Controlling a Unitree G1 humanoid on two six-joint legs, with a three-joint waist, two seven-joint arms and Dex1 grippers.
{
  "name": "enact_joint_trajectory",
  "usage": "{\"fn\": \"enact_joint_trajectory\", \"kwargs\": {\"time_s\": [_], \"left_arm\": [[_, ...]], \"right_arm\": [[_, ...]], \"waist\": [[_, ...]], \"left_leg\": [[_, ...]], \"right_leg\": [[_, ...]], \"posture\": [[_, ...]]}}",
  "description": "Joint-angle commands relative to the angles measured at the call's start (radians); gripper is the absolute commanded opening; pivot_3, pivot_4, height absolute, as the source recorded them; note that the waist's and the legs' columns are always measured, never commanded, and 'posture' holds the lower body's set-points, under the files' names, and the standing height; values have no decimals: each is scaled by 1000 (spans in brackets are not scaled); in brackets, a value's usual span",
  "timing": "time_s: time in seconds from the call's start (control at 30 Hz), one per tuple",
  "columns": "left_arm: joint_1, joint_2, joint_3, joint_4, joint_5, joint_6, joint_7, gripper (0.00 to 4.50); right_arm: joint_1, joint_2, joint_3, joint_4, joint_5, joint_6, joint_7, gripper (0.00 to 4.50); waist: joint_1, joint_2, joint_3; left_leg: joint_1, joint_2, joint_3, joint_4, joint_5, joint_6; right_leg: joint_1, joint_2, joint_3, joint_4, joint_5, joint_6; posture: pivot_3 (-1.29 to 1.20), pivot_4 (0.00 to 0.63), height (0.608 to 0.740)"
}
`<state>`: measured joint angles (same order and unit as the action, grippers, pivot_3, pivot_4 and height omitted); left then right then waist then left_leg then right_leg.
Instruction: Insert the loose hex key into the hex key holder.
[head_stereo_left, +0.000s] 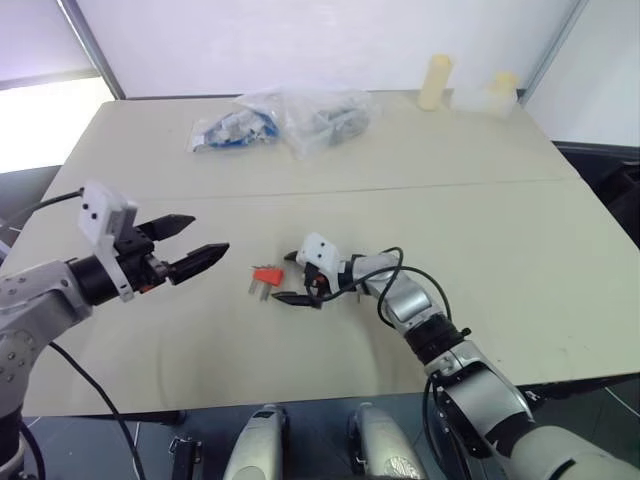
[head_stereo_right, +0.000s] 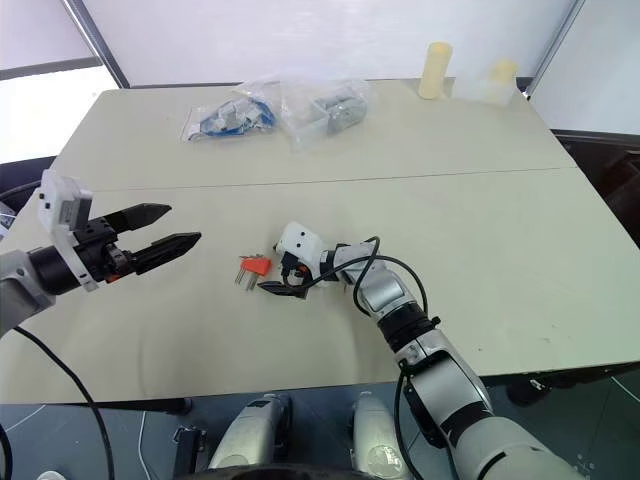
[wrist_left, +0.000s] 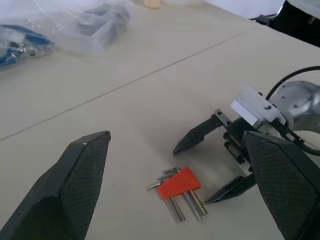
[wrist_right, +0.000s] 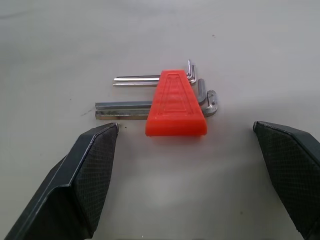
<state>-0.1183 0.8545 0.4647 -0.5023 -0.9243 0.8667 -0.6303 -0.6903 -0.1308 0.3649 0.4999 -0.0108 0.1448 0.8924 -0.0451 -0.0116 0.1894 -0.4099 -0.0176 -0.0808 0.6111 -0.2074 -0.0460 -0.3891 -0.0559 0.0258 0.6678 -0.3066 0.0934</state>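
Red hex key holder (wrist_right: 175, 104) lies just beyond right jaws.

The red wedge-shaped hex key holder (wrist_right: 175, 105) lies flat on the table (4 keys seated).

One red-orange wedge-shaped plastic hex key holder (wrist_right: 175, 104) carried four grey L-shaped metal keys (wrist_right: 131, 109), while two clear plastic bags (head_stereo_left: 325, 117) of small parts, two pale cream cylinders (head_stereo_left: 434, 82) and two black-fingered grippers, left (head_stereo_left: 192, 246) and right (head_stereo_left: 290, 278), were counted.
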Motion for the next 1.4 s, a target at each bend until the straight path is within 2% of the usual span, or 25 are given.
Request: {"fn": "enact_joint_trajectory", "kwargs": {"time_s": [0.03, 0.1, 0.13, 0.17, 0.33, 0.37, 0.5, 0.63, 0.73, 0.9, 1.07, 1.13, 1.27, 1.4], "left_arm": [[-3, 18, 23, -11, 7, -20, -7, 4500], [-2, 20, 23, -12, 9, -20, -6, 4500], [-2, 20, 22, -12, 10, -20, -6, 4500], [-2, 20, 22, -13, 12, -21, -5, 4500], [2, 16, 24, -13, 24, -27, -4, 4500], [6, 15, 26, -14, 26, -28, -5, 4500], [17, 14, 31, -14, 32, -34, -5, 4500], [18, 7, 25, -12, 39, -43, -1, 4500], [17, -4, 12, -1, 51, -60, 1, 4500], [-15, -42, -16, 48, 85, -103, 7, 4500], [-72, -55, -75, 122, 127, -148, -44, 4500], [-124, -54, -113, 168, 136, -163, -83, 4500], [-231, -48, -172, 225, 137, -168, -155, 4500], [-330, -37, -221, 244, 107, -135, -237, 4500]], "right_arm": [[-10, 23, 8, 33, -14, -11, -10, 4471], [-15, 25, 6, 51, -21, -25, -17, 4471], [-18, 25, 5, 59, -25, -31, -21, 3964], [-20, 26, 4, 65, -27, -35, -22, 3701], [-35, 36, 4, 101, -38, -56, -32, 1182], [-38, 37, 5, 109, -43, -60, -35, 993], [-48, 31, 13, 117, -73, -100, -65, 993], [-53, 2, 19, 87, -143, -230, -160, 993], [-63, -56, 32, 31, -244, -389, -274, 993], [-103, -174, 65, -29, -480, -651, -541, 993], [-130, -272, 50, -111, -684, -832, -823, 993], [-143, -300, 41, -136, -723, -891, -893, 993], [-167, -334, 38, -133, -730, -980, -938, 993], [-174, -371, 53, -125, -705, -1083, -915, 993]], "waist": [[0, 0, 0], [-1, 0, 0], [-1, 0, 0], [-1, 0, 0], [1, 0, 0], [1, 0, 0], [0, 0, 0], [2, 0, 0], [8, 0, 0], [6, 0, 0], [2, 0, 0], [3, 0, 0], [4, -1, 0], [4, -1, 1]], "left_leg": [[0, 0, 0, 0, 0, 0], [1, 0, 0, 0, 0, 0], [1, 0, 0, 0, 0, 0], [1, 0, 0, 0, 0, 0], [1, 0, 0, 0, 0, 0], [1, 0, 0, 0, 0, 0], [1, 0, 0, 0, 0, -1], [1, 0, 0, 0, 1, -1], [1, -1, -1, 0, 1, -1], [0, -2, 0, 0, 1, -1], [-1, -2, 0, -2, 1, -2], [-1, -2, 0, -2, 1, -2], [-1, -2, 0, -1, 2, -3], [-1, -2, 0, -1, 2, -2]], "right_leg": [[0, 0, 0, 0, 0, 0], [0, 0, 0, 1, 0, 0], [0, 0, 0, 1, 0, 0], [0, 0, 0, 1, 0, 0], [0, 0, 0, 1, 0, 0], [0, 0, 0, 1, 0, 0], [0, 0, 0, 1, 0, 0], [0, 0, 0, 1, 0, 0], [0, -1, 0, 1, 0, 0], [0, -2, 0, 0, 0, 0], [-2, 0, 0, 0, 0, 0], [-2, 0, 0, 0, 0, 0], [0, 1, 0, 0, 0, 0], [0, 0, 0, 0, 0, 0]], "posture": [[0, 150, 740], [0, 150, 740], [0, 150, 740], [0, 150, 740], [0, 150, 740], [0, 150, 740], [0, 150, 740], [0, 150, 740], [0, 150, 740], [0, 150, 740], [0, 150, 740], [0, 150, 740], [0, 150, 740], [0, 150, 740]]}}
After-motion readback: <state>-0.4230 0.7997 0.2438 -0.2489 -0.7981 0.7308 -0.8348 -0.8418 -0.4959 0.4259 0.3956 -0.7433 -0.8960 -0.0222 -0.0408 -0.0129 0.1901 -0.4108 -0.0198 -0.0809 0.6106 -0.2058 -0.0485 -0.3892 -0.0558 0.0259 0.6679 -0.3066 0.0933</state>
